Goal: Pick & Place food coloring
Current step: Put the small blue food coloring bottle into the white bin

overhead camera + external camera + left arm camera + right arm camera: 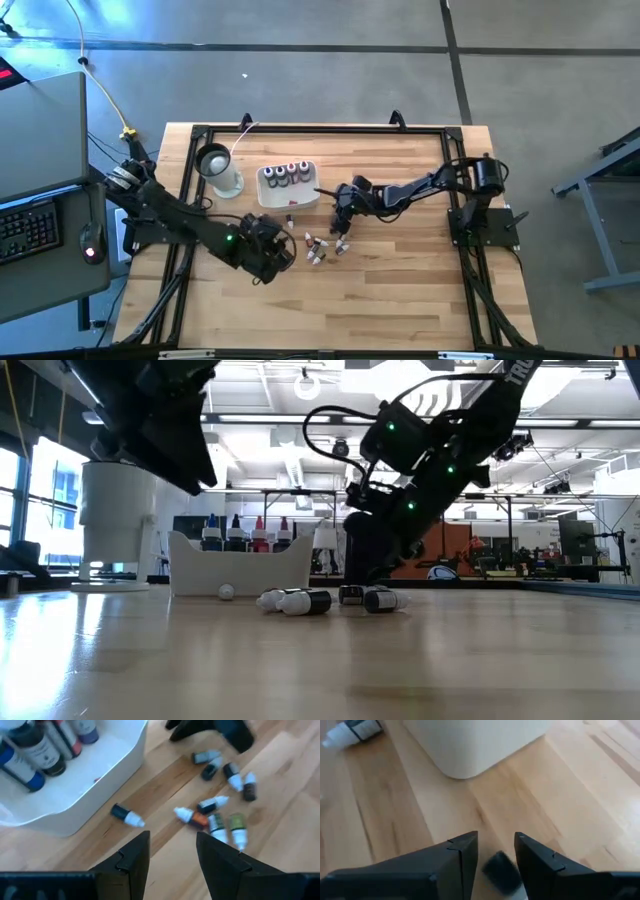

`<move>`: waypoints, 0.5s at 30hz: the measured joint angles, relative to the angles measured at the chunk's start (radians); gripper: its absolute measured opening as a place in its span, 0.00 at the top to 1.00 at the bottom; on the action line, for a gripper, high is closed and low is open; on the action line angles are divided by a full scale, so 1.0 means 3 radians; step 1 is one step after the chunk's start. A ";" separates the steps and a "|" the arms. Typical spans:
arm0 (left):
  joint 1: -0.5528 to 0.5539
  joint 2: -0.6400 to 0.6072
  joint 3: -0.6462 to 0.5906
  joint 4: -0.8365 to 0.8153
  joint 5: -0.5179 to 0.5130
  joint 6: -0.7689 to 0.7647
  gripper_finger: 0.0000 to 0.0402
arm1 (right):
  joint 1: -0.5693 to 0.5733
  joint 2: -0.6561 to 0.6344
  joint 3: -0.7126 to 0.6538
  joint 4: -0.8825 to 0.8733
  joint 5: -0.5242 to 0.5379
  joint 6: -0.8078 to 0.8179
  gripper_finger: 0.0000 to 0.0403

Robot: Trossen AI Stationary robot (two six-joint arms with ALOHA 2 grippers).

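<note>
Several tiny food coloring bottles [220, 805] lie loose on the wooden table, and also show in the high view [325, 245] and the low view [300, 601]. More bottles [287, 174] stand in the white tray [290, 196]. One dark bottle [126, 815] lies beside the tray wall. My right gripper [342, 228] is open, low over the loose bottles, with a dark bottle [500, 870] between its fingers. My left gripper [172, 845] is open and empty, hovering nearer the table's front, left of the bottles. My right gripper comes from above, slanting down, with its two fingers on either side of a dark bottle [496, 865] lying on the table. I cannot tell whether the fingers touch it.
A white cup [222, 170] with a dark round top stands left of the tray. The tray's corner [475, 750] is just beyond my right gripper. A black frame runs along the table's edges [320, 130]. Bare wood lies toward the near edge [330, 310].
</note>
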 joint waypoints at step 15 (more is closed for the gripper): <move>0.0074 0.0000 -0.0001 -0.0065 0.0171 0.0093 0.61 | 0.0023 -0.0189 0.0047 -0.0474 -0.0303 -0.1330 0.85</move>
